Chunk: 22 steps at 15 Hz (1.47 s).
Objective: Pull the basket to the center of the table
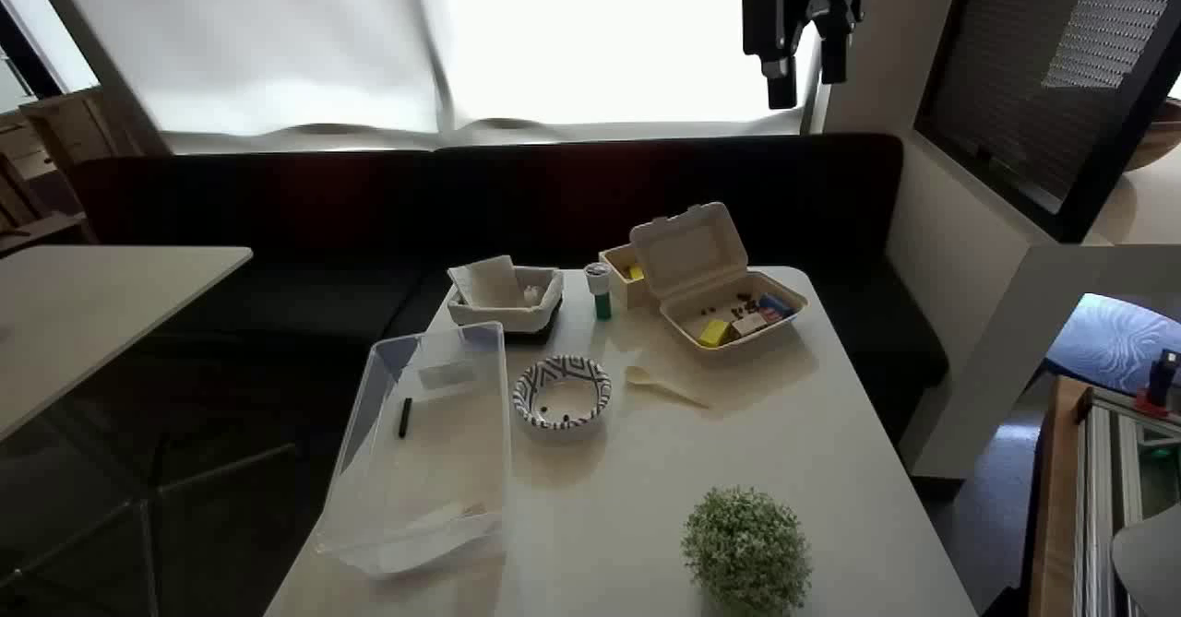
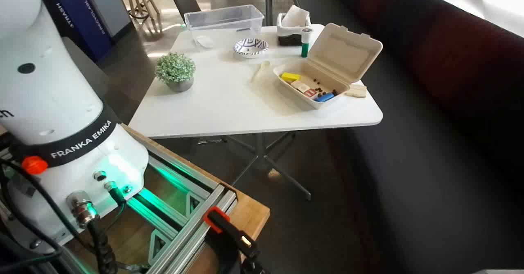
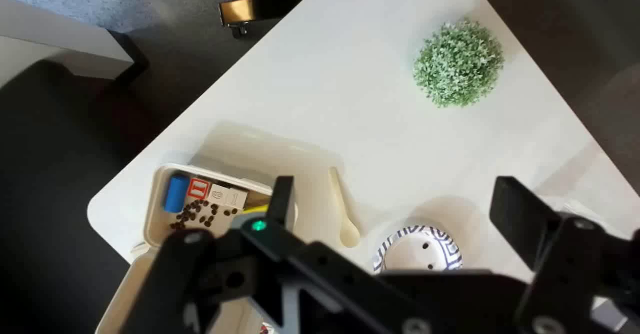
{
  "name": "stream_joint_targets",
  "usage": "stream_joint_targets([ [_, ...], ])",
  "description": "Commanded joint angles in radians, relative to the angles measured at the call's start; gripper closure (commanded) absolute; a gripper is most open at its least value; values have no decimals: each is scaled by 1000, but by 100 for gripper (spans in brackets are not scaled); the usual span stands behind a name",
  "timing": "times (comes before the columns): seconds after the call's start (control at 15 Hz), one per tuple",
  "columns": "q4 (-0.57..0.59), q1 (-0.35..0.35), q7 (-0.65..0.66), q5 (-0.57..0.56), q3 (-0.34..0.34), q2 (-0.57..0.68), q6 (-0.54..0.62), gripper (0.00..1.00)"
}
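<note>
Wrist view: one gripper [image 3: 397, 204], spread wide with nothing in its grasp — past it one table [image 3: 340, 89] bearing one plant [image 3: 459, 64], one spoon [image 3: 349, 234], one bowl [image 3: 407, 255] with two dark bits [image 3: 425, 245]. Both exterior views add one tube [image 2: 305, 48] — beside one basket [image 1: 503, 319], at a far table corner.

the pale window shades [image 1: 600, 36] glare white, the bench [image 1: 554, 202] sits dim, and soft shadows lie across the table [image 1: 609, 543]

I read FRANKA EMIKA on the robot arm [image 2: 61, 98], TRASH and RECYCLABLES on blue panels [image 2: 80, 24], 1 on a block [image 3: 236, 199].
</note>
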Motion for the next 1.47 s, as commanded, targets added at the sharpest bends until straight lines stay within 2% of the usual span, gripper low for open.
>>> stream_joint_targets([
  [0.0,2,6,1,-1,-5,1,-2,0],
  [0.93,2,6,1,-1,-5,1,-2,0],
  [1.4,151,16,19,-12,16,183,89,0],
])
